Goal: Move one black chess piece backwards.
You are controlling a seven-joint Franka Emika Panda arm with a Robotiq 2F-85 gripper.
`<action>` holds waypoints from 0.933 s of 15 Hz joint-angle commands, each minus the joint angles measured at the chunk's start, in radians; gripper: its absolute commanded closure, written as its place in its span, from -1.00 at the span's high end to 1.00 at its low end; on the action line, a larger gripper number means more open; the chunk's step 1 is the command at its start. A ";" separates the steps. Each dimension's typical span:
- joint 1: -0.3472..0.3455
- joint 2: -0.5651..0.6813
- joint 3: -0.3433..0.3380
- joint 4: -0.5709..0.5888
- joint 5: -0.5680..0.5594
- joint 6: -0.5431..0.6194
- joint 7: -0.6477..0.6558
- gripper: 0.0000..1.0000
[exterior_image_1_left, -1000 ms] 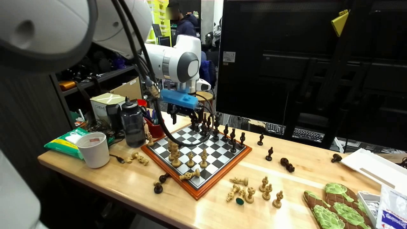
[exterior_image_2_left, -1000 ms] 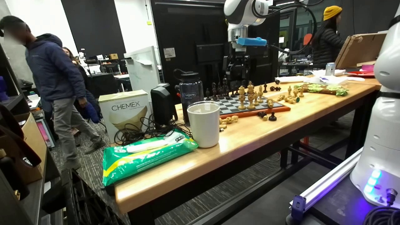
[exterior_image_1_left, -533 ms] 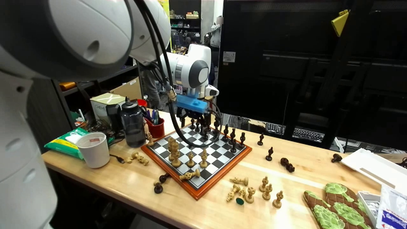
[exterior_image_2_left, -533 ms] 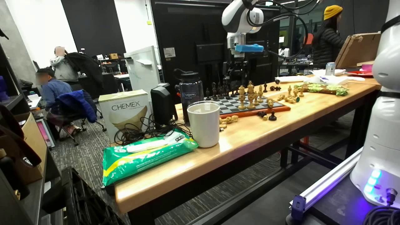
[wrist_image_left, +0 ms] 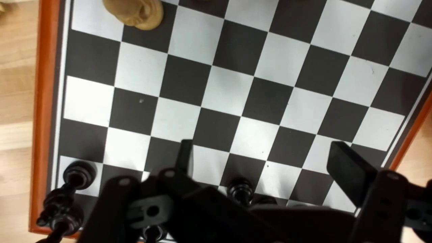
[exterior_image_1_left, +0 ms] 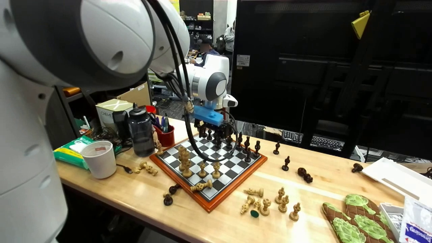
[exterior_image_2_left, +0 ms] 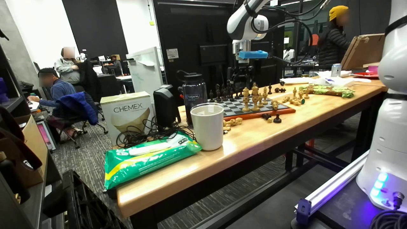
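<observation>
Hand (wrist_image_left: 265,157) hovers above the board (wrist_image_left: 43,135), fingers (wrist_image_left: 347,170) spread apart, a black piece (wrist_image_left: 240,191) showing between them in the wrist view (pale pieces (exterior_image_1_left: 186,169) stand well away).

Chessboard (exterior_image_1_left: 230,172), white cup (exterior_image_1_left: 100,160) on wooden table (exterior_image_1_left: 236,226)

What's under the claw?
Below the claw lies the board; in the wrist view, part of a black piece shows between the open jaws. The claw hides whatever lies behind it.
</observation>
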 commanded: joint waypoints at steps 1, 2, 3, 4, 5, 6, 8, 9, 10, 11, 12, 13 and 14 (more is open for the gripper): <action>0.008 0.002 -0.010 -0.022 -0.038 0.066 0.107 1.00; 0.009 0.003 -0.009 -0.024 -0.039 0.071 0.121 1.00; 0.009 0.002 -0.008 -0.026 -0.041 0.072 0.130 1.00; 0.009 0.000 -0.008 -0.029 -0.044 0.073 0.139 1.00; 0.010 -0.001 -0.008 -0.030 -0.049 0.072 0.147 1.00; 0.003 0.017 -0.005 -0.011 -0.028 0.057 0.112 1.00; 0.004 0.017 -0.006 -0.012 -0.031 0.059 0.120 1.00; 0.004 0.017 -0.006 -0.012 -0.031 0.060 0.122 1.00; 0.004 0.017 -0.006 -0.012 -0.031 0.061 0.123 1.00; 0.004 0.017 -0.006 -0.012 -0.031 0.061 0.124 1.00; 0.005 0.019 -0.007 -0.008 -0.039 0.057 0.137 1.00; 0.004 0.031 -0.009 -0.002 -0.040 0.056 0.140 1.00; 0.003 0.039 -0.011 0.001 -0.040 0.059 0.145 1.00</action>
